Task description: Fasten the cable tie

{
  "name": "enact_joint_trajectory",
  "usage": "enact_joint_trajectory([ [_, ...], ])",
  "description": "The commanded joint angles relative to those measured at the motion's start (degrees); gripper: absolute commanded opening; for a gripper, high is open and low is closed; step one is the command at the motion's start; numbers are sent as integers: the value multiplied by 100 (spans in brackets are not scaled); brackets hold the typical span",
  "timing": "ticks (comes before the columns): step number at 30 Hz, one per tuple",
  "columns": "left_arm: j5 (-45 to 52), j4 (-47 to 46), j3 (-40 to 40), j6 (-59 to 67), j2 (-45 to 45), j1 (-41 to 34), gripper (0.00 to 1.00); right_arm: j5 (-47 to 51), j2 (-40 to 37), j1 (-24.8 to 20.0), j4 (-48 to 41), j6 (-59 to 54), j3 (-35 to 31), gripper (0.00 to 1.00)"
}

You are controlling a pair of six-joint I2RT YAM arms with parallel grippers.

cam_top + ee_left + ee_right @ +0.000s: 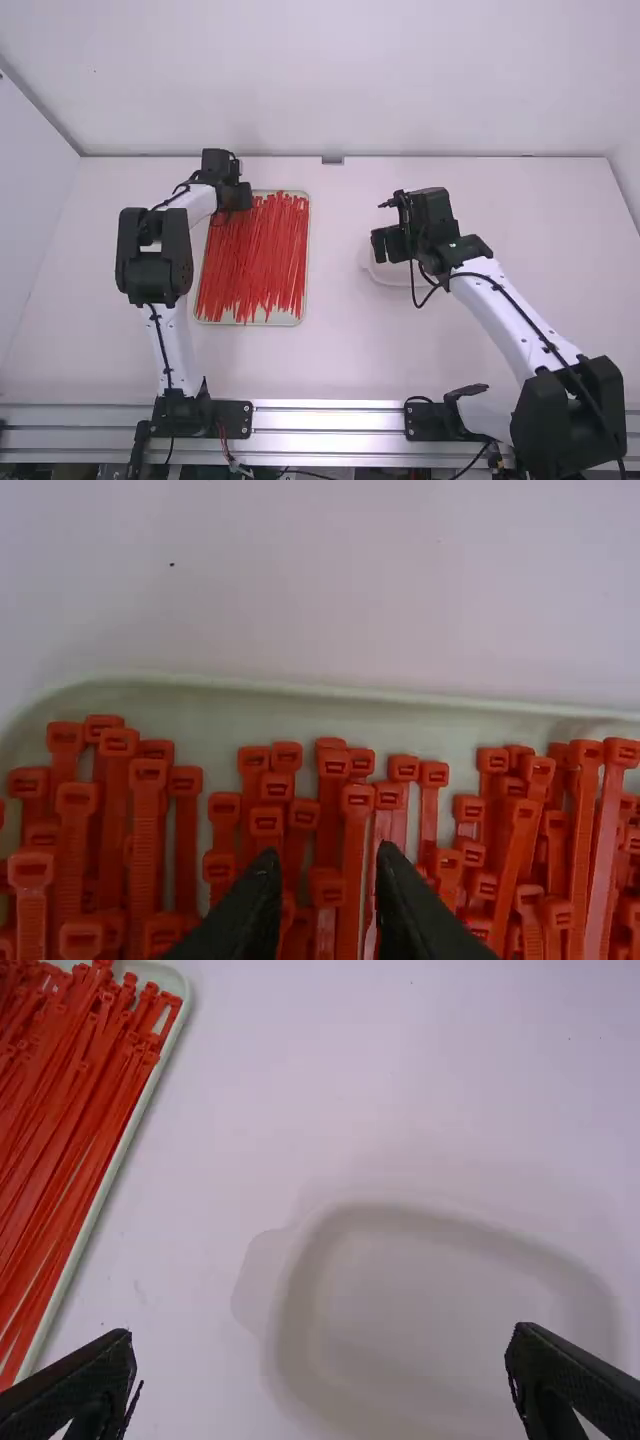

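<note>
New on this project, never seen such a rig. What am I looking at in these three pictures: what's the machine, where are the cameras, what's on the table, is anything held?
Two white robot arms with black two-finger grippers stand at a white table. The high view looks down from behind them. Each of the other two pictures comes from a camera on one arm's wrist, with that arm's own fingers at the bottom edge. On the table lie a tray heaped with red cable ties and a small empty white dish. The left gripper hangs open over the tie heads. The right gripper hangs wide open over the dish. Nothing is held.
</note>
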Motion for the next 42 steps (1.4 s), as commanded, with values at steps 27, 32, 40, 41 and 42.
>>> enact_joint_trajectory([
  [27, -629, 175, -173, 407, -234, -199, 24, -11, 11, -20, -48, -7, 199, 98],
  [32, -632, 332, -315, 404, -232, -208, 23, -11, 11, -22, -72, -4, 199, 98],
  [40, -584, 339, -323, 625, -234, -186, 23, -13, 11, -20, -74, 9, 199, 98],
  [41, -586, 326, -323, 640, -234, -197, 23, -13, 11, -20, -72, 13, 199, 98],
  [42, -588, 319, -323, 640, -234, -221, 23, -13, 11, -20, -72, 13, 199, 98],
])
